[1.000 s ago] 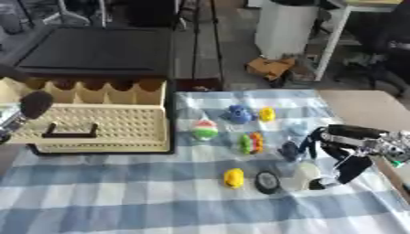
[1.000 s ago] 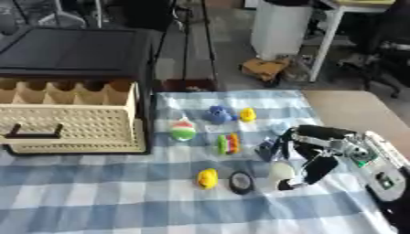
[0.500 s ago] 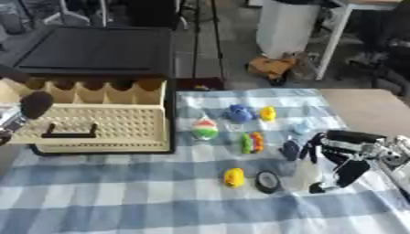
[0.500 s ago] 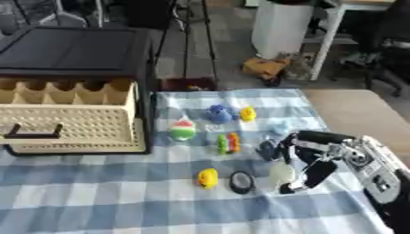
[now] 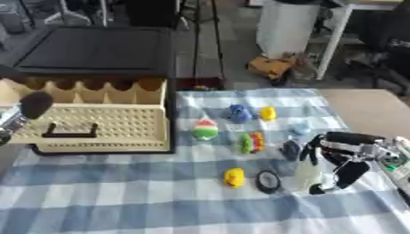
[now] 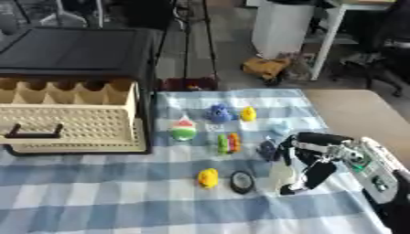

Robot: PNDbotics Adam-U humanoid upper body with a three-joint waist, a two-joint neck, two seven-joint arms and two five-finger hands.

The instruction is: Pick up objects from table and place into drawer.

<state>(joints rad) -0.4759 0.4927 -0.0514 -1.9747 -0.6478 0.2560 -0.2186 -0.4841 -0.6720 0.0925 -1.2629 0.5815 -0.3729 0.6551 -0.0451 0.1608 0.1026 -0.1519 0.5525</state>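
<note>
Pale and upright, the small bottle [image 5: 305,175] stood at lower right between the right hand's [image 5: 340,157] parted fingers and thumb

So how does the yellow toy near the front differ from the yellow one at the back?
The front yellow toy lies at the near end of the cluster, beside a dark ring; the back yellow toy sits at the far end, beside a blue toy. The front one looks a deeper, more orange yellow; the back one is paler. Both are small, rest on the checked cloth, and neither is touched by a hand.
</note>
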